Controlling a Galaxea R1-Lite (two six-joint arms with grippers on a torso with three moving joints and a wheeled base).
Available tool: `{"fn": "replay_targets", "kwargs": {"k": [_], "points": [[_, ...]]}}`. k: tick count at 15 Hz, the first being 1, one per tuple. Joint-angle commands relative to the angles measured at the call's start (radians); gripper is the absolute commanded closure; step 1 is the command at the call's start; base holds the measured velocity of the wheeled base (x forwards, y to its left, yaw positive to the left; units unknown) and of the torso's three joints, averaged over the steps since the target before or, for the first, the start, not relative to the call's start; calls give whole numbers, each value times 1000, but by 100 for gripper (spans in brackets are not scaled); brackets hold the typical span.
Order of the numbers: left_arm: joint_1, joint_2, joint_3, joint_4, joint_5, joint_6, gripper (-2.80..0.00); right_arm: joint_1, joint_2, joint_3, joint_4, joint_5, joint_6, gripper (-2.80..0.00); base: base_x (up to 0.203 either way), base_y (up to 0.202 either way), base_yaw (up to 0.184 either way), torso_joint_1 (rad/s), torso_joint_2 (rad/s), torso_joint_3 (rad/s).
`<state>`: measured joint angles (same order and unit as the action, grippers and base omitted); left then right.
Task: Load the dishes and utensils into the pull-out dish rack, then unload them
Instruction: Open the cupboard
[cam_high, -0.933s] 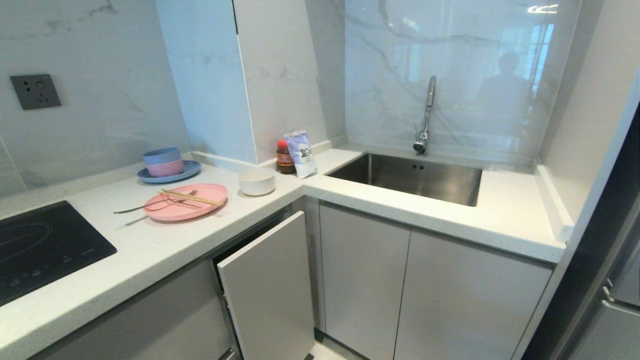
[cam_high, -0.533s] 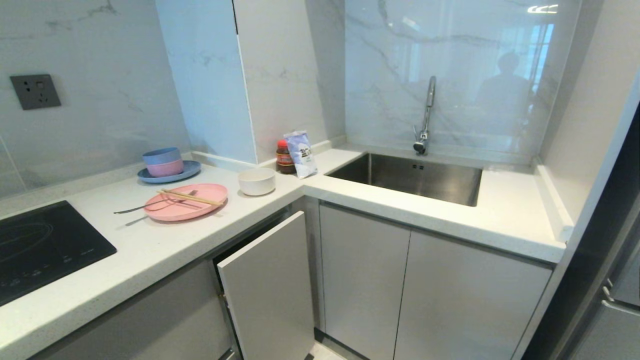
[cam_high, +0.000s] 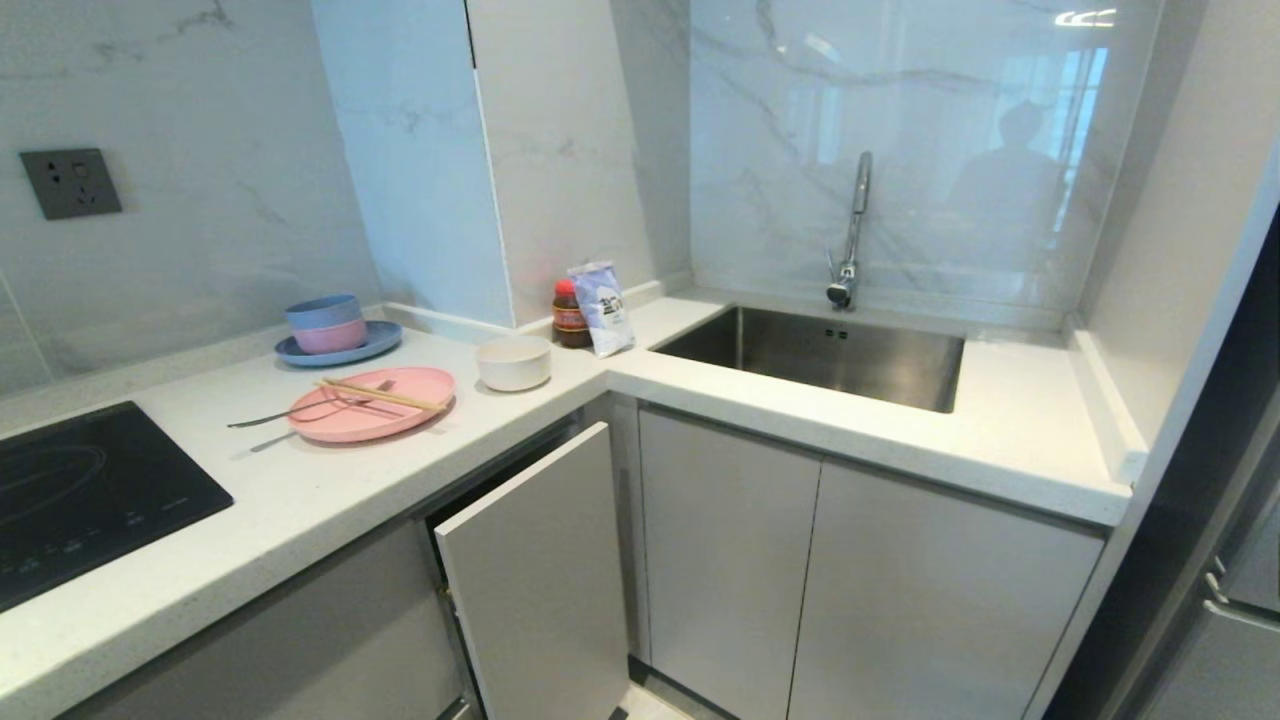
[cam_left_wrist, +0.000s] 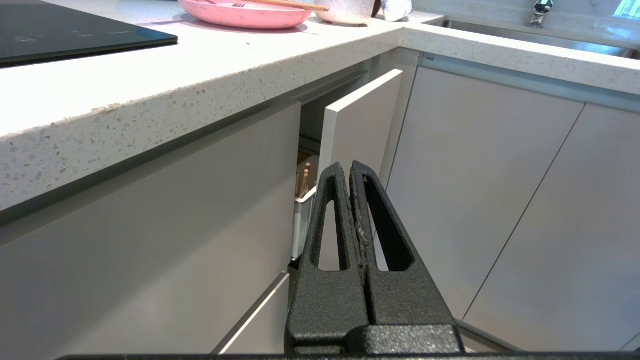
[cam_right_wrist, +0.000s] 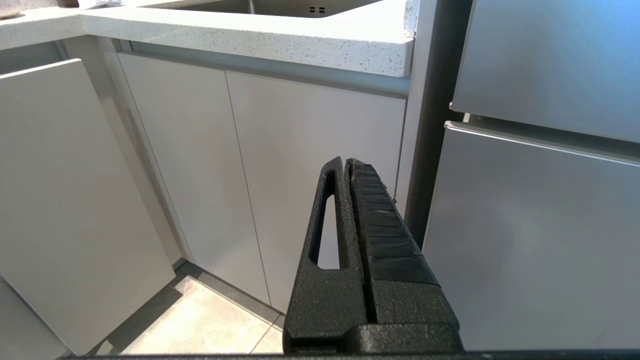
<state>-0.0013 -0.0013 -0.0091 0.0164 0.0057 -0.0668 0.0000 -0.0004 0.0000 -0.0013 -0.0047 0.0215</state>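
Note:
A pink plate (cam_high: 372, 404) lies on the white counter with the wooden chopsticks (cam_high: 380, 395) and the silver fork (cam_high: 290, 410) resting across it. An off-white bowl (cam_high: 513, 362) stands just to its right. Below, the pull-out dish rack's grey front panel (cam_high: 535, 570) stands partly drawn out. Through the gap I see only its white cutlery cup (cam_left_wrist: 301, 220); the wire basket is hidden. Neither arm shows in the head view. My left gripper (cam_left_wrist: 348, 167) is shut and empty, low before that panel. My right gripper (cam_right_wrist: 345, 162) is shut and empty before the under-sink doors.
A blue plate with stacked blue and pink bowls (cam_high: 338, 335) sits at the back left. A black hob (cam_high: 80, 495) is set into the counter's left end. A sauce bottle (cam_high: 569, 315) and bag (cam_high: 602, 308) stand by the sink (cam_high: 820, 355). A steel fridge (cam_right_wrist: 540, 200) stands on the right.

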Motion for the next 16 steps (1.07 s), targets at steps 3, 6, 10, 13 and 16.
{"fn": "replay_targets", "kwargs": {"k": [3, 6, 10, 13, 16], "points": [[0, 1, 1, -1, 3, -2, 0, 0, -3, 2, 0, 0, 0, 0, 0, 0, 0, 0, 0, 0], [0, 1, -19, -2, 5, 1, 0, 0, -3, 2, 0, 0, 0, 0, 0, 0, 0, 0, 0, 0], [1, 33, -253, 24, 1, 7, 0, 0, -3, 2, 0, 0, 0, 0, 0, 0, 0, 0, 0, 0], [4, 191, -526, 43, 1, 23, 0, 0, -3, 2, 0, 0, 0, 0, 0, 0, 0, 0, 0, 0], [6, 426, -785, 49, 4, 50, 0, 0, -3, 2, 0, 0, 0, 0, 0, 0, 0, 0, 0, 0]]}}
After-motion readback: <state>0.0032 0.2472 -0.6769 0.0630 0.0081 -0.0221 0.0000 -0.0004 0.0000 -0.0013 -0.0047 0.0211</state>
